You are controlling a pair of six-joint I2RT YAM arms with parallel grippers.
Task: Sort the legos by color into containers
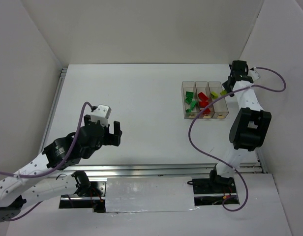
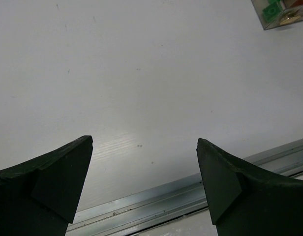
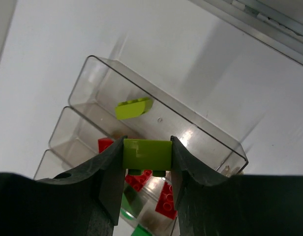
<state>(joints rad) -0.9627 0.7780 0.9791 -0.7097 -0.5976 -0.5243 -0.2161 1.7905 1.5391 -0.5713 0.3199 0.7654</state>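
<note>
Legos (image 1: 202,101) lodged by colour in three joined clear bins (image 1: 202,82) at right of white surface (image 1: 141,98): dark green bricks (image 1: 190,98) in left bin, red bricks (image 1: 203,100) in middle bin, one yellow-green brick (image 3: 134,108) in right bin. Second yellow-green brick (image 3: 146,153) pinched between fingers of right claw (image 3: 148,142), above the bins. Left claw (image 2: 144,142) spread wide, holding nothing, over the surface well apart from the bins.
</note>
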